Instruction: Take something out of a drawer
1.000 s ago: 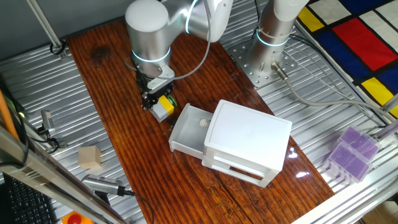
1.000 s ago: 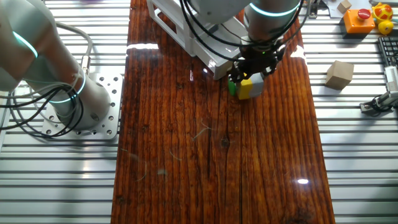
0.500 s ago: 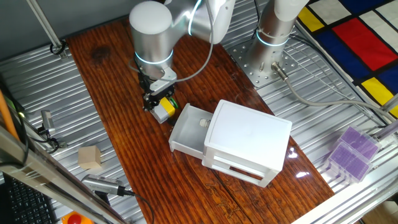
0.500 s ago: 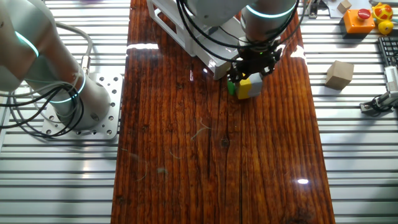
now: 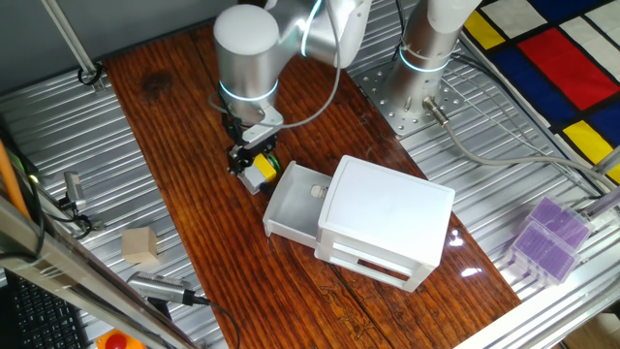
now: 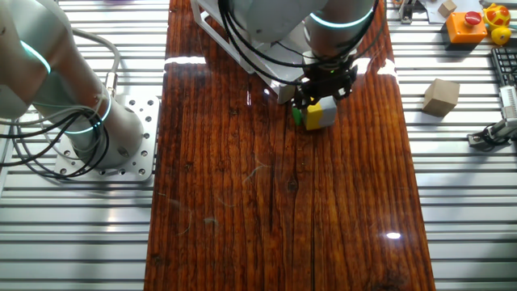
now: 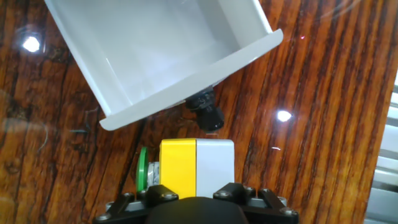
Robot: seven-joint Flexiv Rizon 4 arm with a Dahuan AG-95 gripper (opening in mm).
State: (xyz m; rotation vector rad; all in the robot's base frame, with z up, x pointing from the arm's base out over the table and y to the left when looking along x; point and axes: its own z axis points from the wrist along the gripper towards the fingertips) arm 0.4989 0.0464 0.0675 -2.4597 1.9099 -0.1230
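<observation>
Glossy wood, smooth plastic, ribbed metal

The dark reddish wooden tabletop (image 6: pixel 242 202) is varnished and glossy, its grain plain, with bright lamp reflections. The shallow white plastic drawer (image 7: pixel 155 56) looks smooth with a soft sheen, like the white two-drawer box (image 5: pixel 387 218). The small yellow-and-grey block (image 7: pixel 197 165) looks like matt plastic. Ribbed bare metal flooring (image 6: pixel 81 234) flanks the wood; the tan cube (image 5: pixel 139 245) is unfinished wood.

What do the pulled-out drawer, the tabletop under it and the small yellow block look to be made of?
The drawer looks like smooth white moulded plastic: thin walls, rounded rim, soft sheen. The tabletop looks like dark varnished wood, with clear grain and bright lamp reflections. The yellow block, half yellow and half pale grey, is probably plastic: flat even colour, crisp edges.
</observation>
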